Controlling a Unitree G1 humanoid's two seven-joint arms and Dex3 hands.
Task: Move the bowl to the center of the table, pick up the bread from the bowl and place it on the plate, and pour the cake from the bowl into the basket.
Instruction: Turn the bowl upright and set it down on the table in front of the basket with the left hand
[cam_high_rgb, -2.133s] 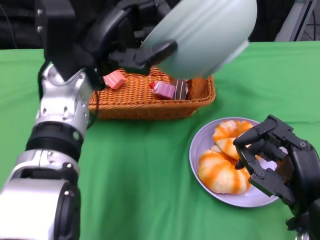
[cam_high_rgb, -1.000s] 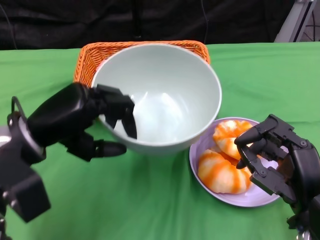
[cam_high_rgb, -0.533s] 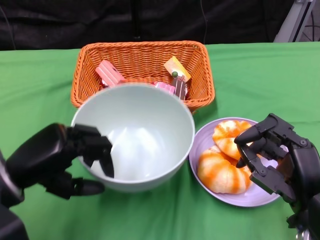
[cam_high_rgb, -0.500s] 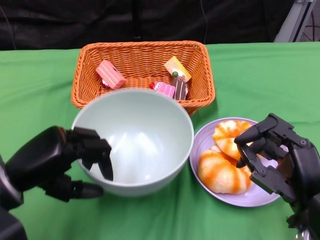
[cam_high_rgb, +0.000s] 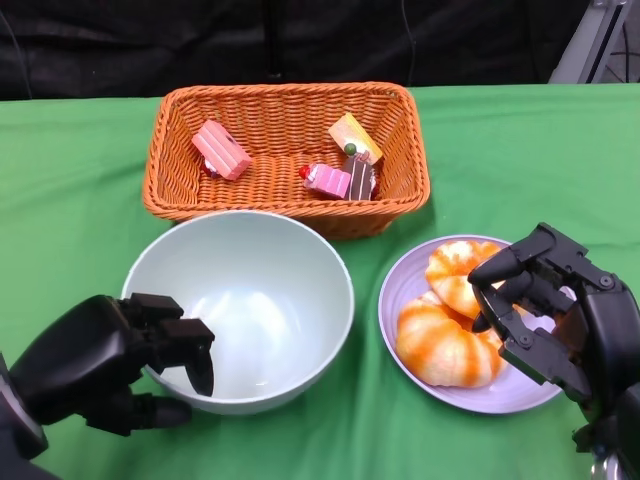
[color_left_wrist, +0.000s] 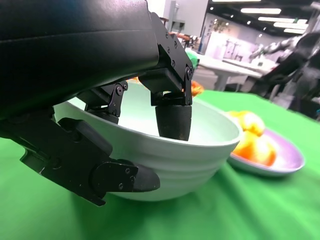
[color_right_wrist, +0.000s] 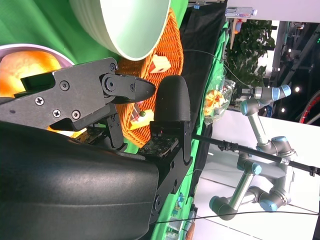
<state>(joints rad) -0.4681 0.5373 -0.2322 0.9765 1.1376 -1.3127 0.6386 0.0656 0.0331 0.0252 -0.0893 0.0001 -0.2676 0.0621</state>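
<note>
Pale green ceramic bowl (cam_high_rgb: 240, 305) sits upright on the green tablecloth (cam_high_rgb: 80, 200), just in front of the woven orange wicker basket (cam_high_rgb: 288, 205) and beside the lilac plate (cam_high_rgb: 490, 395). At the left, the black left hand (cam_high_rgb: 105, 365) grips the bowl's near-left rim, fingers (color_left_wrist: 172, 117) hooked over the edge into the bowl and the thumb against the outer wall; nothing shows inside the bowl. Behind it, the basket holds a pink cake slice (cam_high_rgb: 222, 149), a yellow cake slice (cam_high_rgb: 354, 137), and a pink-and-brown cake piece (cam_high_rgb: 340, 180). To the right, the plate carries two orange-striped bread rolls (cam_high_rgb: 445, 345), one behind the other. Farthest right, the black right hand (cam_high_rgb: 545, 305) hangs over the plate's right side with its fingers curled inward and holding nothing, close to the rolls.
</note>
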